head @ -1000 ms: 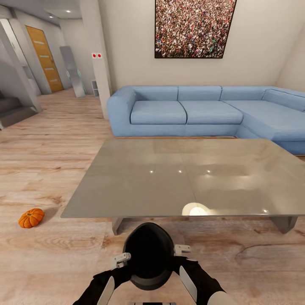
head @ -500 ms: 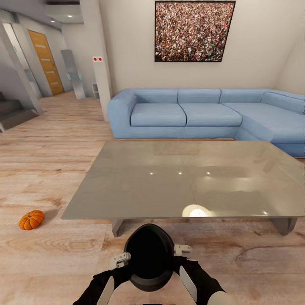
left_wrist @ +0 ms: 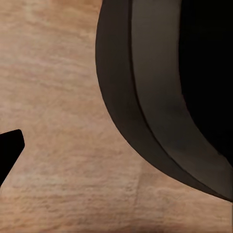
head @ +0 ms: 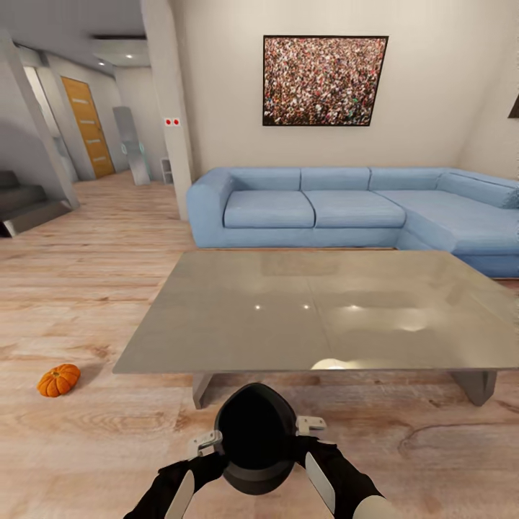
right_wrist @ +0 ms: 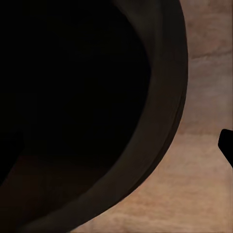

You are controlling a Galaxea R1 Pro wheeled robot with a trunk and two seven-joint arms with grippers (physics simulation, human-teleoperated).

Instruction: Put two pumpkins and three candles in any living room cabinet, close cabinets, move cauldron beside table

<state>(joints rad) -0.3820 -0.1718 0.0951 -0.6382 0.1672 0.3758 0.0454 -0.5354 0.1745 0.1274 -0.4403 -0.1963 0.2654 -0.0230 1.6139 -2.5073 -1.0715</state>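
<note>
Stretching across the far wall: blue sofa, picture hanging above it. Lying in front of the sofa, well clear of it: counter, glossy top reflecting ceiling lights. Hanging between both arms just short of the counter's near edge, above wooden floor: black cauldron, mouth facing the camera. At the cauldron's sides: left gripper and right gripper, each open at the rim. Resting on the floor left of the counter, near its front corner: pumpkin
</note>
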